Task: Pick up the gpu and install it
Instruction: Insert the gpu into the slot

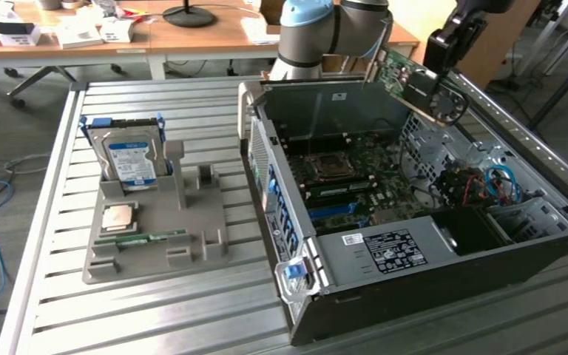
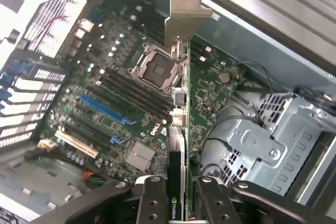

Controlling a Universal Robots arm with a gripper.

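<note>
The gpu [image 1: 413, 83] is a green card with a black fan and a silver bracket. It hangs tilted above the far right corner of the open computer case [image 1: 383, 255]. My gripper [image 1: 440, 53] is shut on it from above. In the wrist view the gpu [image 2: 179, 129] is seen edge-on between my fingers [image 2: 152, 198], with its silver bracket [image 2: 186, 17] pointing away from the gripper [image 2: 177, 190]. Below it lies the motherboard [image 2: 105, 103] with an empty CPU socket [image 2: 156, 69] and blue and black slots. The card is clear of the board.
A grey holder [image 1: 190, 248] on the slatted metal table at the exterior view's left carries a hard drive [image 1: 131, 159], a CPU chip [image 1: 118, 216] and a memory stick [image 1: 151, 238]. Inside the case are cables [image 1: 487, 185] and a metal drive cage [image 2: 262, 145]. Wooden desks [image 1: 205, 37] stand behind.
</note>
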